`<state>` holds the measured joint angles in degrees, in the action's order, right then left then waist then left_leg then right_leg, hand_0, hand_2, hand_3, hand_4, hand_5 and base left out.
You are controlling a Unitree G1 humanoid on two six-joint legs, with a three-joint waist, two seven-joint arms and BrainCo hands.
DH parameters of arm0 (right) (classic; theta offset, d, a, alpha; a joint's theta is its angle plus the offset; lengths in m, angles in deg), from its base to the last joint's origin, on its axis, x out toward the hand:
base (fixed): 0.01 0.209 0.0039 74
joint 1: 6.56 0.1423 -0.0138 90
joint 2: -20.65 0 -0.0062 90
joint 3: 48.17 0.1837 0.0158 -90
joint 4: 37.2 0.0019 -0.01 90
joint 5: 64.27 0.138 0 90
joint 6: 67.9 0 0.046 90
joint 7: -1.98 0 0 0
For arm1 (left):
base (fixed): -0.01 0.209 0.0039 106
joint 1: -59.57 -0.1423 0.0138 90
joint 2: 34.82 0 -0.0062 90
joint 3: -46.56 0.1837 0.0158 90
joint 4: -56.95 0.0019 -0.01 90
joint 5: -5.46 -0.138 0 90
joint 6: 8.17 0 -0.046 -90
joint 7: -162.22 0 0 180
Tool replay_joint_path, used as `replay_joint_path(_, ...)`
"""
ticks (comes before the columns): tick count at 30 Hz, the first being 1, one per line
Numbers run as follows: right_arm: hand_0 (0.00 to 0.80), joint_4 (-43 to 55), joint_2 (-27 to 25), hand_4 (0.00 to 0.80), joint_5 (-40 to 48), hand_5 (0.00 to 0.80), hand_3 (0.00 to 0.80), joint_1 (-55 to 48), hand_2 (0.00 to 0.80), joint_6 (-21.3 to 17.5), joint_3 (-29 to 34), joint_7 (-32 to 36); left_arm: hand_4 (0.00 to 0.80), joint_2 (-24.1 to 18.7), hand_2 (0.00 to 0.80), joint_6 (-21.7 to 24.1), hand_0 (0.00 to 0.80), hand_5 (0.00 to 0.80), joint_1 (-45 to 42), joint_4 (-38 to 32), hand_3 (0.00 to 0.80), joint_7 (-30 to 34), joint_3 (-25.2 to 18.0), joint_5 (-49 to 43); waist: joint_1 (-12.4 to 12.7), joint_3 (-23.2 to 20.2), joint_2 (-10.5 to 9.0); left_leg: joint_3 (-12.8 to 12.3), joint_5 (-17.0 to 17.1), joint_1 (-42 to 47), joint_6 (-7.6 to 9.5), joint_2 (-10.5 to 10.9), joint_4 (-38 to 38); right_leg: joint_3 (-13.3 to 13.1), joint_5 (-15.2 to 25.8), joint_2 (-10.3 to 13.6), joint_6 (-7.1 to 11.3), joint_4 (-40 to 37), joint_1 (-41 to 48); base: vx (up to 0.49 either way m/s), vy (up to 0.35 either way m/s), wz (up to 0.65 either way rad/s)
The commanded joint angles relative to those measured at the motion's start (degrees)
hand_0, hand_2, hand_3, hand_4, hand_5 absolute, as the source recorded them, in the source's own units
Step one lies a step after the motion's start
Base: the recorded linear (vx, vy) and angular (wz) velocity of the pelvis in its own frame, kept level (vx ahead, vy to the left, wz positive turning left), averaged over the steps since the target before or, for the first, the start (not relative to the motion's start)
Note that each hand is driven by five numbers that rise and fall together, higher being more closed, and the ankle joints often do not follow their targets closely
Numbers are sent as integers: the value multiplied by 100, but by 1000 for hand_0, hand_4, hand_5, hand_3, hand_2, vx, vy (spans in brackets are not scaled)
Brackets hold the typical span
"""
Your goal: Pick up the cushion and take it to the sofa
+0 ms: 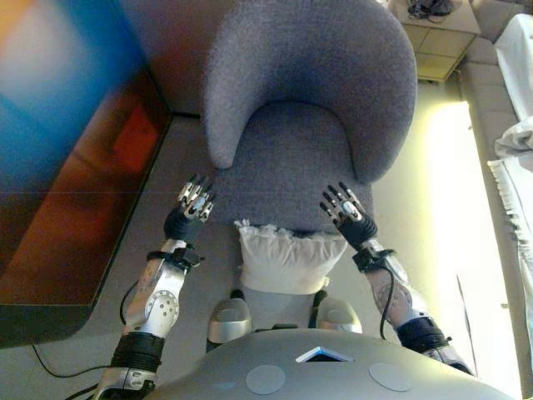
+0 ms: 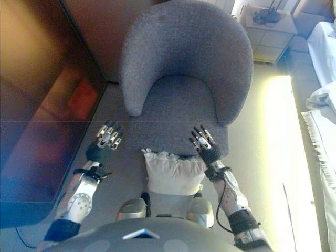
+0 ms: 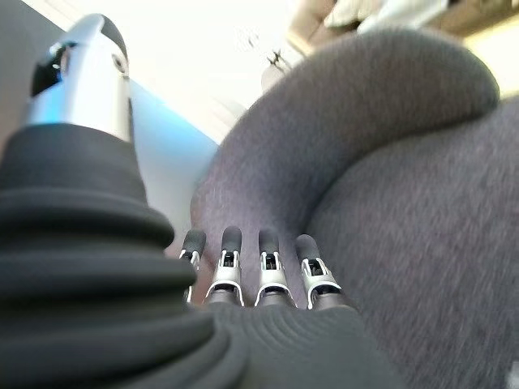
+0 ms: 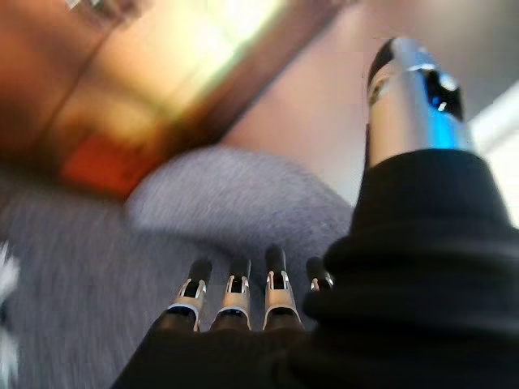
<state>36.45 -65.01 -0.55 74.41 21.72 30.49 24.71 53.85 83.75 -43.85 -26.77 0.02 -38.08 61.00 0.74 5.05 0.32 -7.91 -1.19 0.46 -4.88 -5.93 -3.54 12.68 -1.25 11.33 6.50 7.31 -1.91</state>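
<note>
Cushion (image 1: 281, 260) at armchair's (image 1: 312, 100) front edge — cabinet (image 1: 436, 37) behind, far right

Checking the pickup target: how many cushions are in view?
1. The white cushion lies at the front edge of the grey armchair seat, between the left robot hand and right robot hand. Others may lie out of view.
</note>
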Motion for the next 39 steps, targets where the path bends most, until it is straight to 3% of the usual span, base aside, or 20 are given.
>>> replay_joint_path(1, 0, 382, 300, 0, 1174, 0, 0, 209, 0, 485, 223, 1154, 0, 176, 0, -691, 0, 0, 183, -246, 0, 1103, -135, 1351, -64, -32, -25, -127, 163, 101, -124, -268, 205, 311, 397, 493, 540, -143, 106, -33, 54, 4)
replay_joint_path(4, 0, 376, 686, 0, 2683, 0, 0, 409, 0, 1552, 675, 2304, 0, 585, 0, -1545, 0, 0, 240, -68, 0, 2160, -137, 2787, -84, -82, -16, -266, 201, 93, -105, -274, 353, 419, 471, 513, 604, -269, 89, -20, 35, -4)
replay_joint_path(5, 0, 416, 764, 0, 2748, 0, 0, 471, 0, 1631, 801, 2432, 0, 713, 0, -1685, 0, 0, 251, -26, 0, 2336, -148, 3091, -95, -94, -8, -300, 200, 101, -106, -284, 377, 410, 485, 503, 617, -306, 88, 12, 28, -8)
replay_joint_path(9, 0, 464, 963, 0, 2520, 0, 0, 580, 0, 1580, 862, 2190, 0, 1046, 0, -1607, 0, 0, 216, 61, 0, 2535, -177, 3111, -103, -151, -18, -411, 148, 156, -100, -292, 369, 380, 506, 487, 632, -417, 140, 44, 16, -10)
replay_joint_path(16, 0, 424, 985, 0, 2117, 0, 0, 208, 0, 1756, 764, 2073, 0, 1085, 0, -1685, 0, 0, 14, 33, 0, 2416, -373, 2930, -78, -276, -78, -469, 125, 199, -79, -304, 346, 260, 415, 351, 555, -519, 262, 59, -6, -5)
replay_joint_path(23, 0, 473, 878, 0, 2251, 0, 0, 124, 0, 1800, 683, 2029, 0, 988, 0, -1660, 0, 0, -79, -25, 0, 2326, -378, 2822, -46, -302, -91, -435, 142, 208, -81, -287, 362, 220, 375, 279, 515, -576, 332, 23, -5, -2)
replay_joint_path(25, 0, 450, 839, 0, 2036, 0, 0, 131, 0, 1680, 663, 1911, 0, 931, 0, -1326, 0, 0, -88, -3, 0, 2126, -378, 2518, -35, -298, -89, -421, 141, 185, -91, -290, 334, 214, 368, 270, 505, -578, 335, 5, 3, -2)
replay_joint_path(26, 0, 444, 760, 0, 1649, 0, 0, 134, 0, 1390, 615, 1711, 0, 790, 0, -781, 0, 0, -90, 25, 0, 1818, -365, 2023, -26, -286, -87, -401, 134, 172, -100, -296, 302, 204, 358, 263, 493, -571, 336, 13, 3, -4)
replay_joint_path(28, 0, 402, 465, 0, 342, 0, 0, 127, 0, 422, 446, 900, 0, 399, 0, 267, 0, 0, -81, -62, 0, 849, -313, 680, 16, -223, -94, -334, 80, 174, -116, -290, 196, 211, 328, 259, 474, -572, 399, 0, 0, 0)
replay_joint_path(30, 0, 302, 47, 0, -1133, 0, 0, 183, 0, -428, 258, 204, 0, -7, 0, 834, 0, 0, -59, -240, 0, -67, -321, -696, 60, -178, -130, -270, 56, 95, -120, -255, 41, 182, 364, 261, 450, -603, 386, -6, -16, 0)
replay_joint_path(34, 0, 305, -393, 0, -1741, 0, 0, 167, 0, -792, 276, -278, 0, -193, 0, 530, 0, 0, -58, -339, 0, -678, -649, -1160, 124, -52, -241, -230, -126, -140, -182, -296, -570, 137, 379, 261, 360, -601, 377, -19, -46, 2)
replay_joint_path(39, 0, -23, -562, 0, -2512, 0, 0, 472, 0, -1093, 300, -1158, 0, -304, 0, 791, 0, 0, 217, 138, 0, -1281, -446, -2043, 99, 179, -258, -319, -306, -428, -230, -379, -1174, 174, 431, 325, 315, -509, 324, -35, 25, 14)
